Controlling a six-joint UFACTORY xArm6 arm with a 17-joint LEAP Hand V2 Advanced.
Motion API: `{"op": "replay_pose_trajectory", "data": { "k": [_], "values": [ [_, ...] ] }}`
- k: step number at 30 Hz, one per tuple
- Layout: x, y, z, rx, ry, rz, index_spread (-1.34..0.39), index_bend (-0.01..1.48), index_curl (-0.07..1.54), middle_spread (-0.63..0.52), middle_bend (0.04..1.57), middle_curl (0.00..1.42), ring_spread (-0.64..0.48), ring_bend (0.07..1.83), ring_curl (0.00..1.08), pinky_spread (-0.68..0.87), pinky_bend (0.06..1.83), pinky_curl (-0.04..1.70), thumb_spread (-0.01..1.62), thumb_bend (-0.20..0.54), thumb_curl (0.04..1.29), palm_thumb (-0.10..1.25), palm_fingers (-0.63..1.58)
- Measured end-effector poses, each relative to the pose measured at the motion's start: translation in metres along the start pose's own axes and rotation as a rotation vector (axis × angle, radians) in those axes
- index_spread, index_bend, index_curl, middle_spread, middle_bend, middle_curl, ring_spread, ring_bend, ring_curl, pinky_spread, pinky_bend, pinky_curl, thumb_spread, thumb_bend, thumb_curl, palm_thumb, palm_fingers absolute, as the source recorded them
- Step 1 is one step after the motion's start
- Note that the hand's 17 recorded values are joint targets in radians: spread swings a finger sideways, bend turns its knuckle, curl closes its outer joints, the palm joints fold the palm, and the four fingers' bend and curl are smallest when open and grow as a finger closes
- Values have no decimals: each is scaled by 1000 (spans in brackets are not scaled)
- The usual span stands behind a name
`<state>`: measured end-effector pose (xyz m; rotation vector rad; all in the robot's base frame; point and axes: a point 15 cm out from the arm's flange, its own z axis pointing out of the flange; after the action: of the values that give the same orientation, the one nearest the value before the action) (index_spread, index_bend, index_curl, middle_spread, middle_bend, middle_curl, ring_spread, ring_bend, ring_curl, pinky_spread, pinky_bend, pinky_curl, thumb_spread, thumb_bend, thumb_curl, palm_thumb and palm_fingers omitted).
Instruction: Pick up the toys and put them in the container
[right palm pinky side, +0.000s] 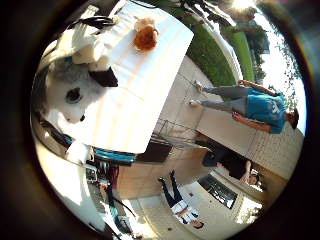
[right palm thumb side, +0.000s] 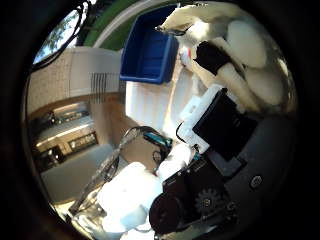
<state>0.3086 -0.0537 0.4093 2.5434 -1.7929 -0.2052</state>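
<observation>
1. a white and grey plush toy (right palm pinky side: 70, 95) with black patches lies close against the palm and fills much of the little finger side view; the thumb side view shows its white body and a black patch pressed against the robot hand (right palm thumb side: 220, 125).
2. the robot hand's white and black fingers curl round the plush toy; it is held, and appears lifted off the table.
3. an orange and cream plush toy (right palm pinky side: 145, 35) rests on the white table (right palm pinky side: 135, 100), well apart from the held toy and near the table's far end.
4. the blue container (right palm thumb side: 150, 50) sits on the same table, open side up; its interior as shown holds nothing visible.
5. white table surface lies between the held toy and the container; a small white and red-orange object lies between them.
6. surroundings: paved ground (right palm pinky side: 220, 130) beside the table and a strip of grass (right palm pinky side: 210, 55) beyond it.
7. the robot hand's black geared parts fill the near part of the thumb side view.
</observation>
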Motion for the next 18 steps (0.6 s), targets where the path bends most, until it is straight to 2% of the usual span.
{"op": "replay_pose_trajectory", "data": {
  "k": [6, 7, 8, 12, 13, 18],
  "values": [
    [-62, -43, -68, 90, -36, -52, -905, 736, 427, -245, 1176, 1032, -136, 1348, 873, 154, 1595, 597, 1184, -15, 552, 993, 920],
    [-90, -62, -75, 95, -45, -89, -905, 736, 427, -245, 1176, 1032, -136, 1348, 873, 154, 1595, 597, 1184, -15, 552, 993, 920],
    [-118, -81, -74, 87, -52, -123, -909, 742, 437, -244, 1180, 1036, -137, 1352, 876, 151, 1602, 603, 1184, -15, 554, 993, 915],
    [-149, -122, -64, 89, -57, -157, -928, 764, 488, -240, 1206, 1049, -142, 1376, 887, 139, 1623, 631, 1190, -14, 566, 995, 885],
    [-161, -148, -52, 102, -59, -164, -934, 771, 510, -238, 1216, 1054, -143, 1385, 890, 134, 1630, 642, 1192, -13, 571, 997, 873],
    [-177, -221, 1, 113, -68, -163, -959, 785, 618, -230, 1259, 1069, -148, 1430, 902, 119, 1654, 685, 1200, -23, 583, 976, 817]
  ]
}}
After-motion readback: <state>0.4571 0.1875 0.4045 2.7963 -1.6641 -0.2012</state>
